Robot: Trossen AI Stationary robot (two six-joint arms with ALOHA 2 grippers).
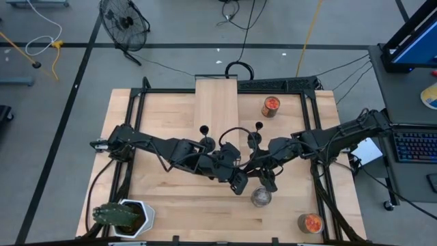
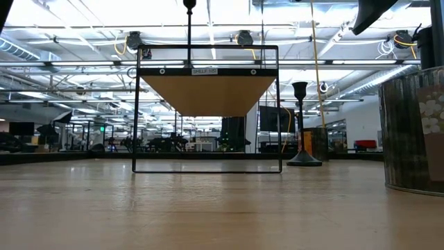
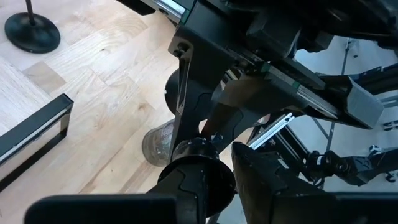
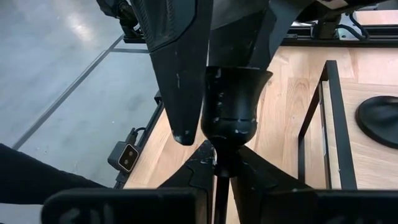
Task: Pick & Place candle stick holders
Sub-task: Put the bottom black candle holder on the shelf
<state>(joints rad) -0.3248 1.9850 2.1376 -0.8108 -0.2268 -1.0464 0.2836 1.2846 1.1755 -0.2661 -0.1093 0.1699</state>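
Tabletop [image 1: 171,198] mid-area crowded: right gripper [image 4: 217,163] clamps a candle stick holder [image 4: 231,106], left gripper [image 1: 238,182] just beside, closure undeterminable.

black candle stick holders [image 1: 203,137], pale wood table [image 1: 177,198]

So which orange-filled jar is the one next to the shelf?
The jar at the table's far edge, just right of the wooden shelf; the other orange jar stands at the near right corner.

One candle holder stands on the shelf [image 1: 216,102], another on the table just right of it; a silvery jar [image 1: 261,197] is nearer.
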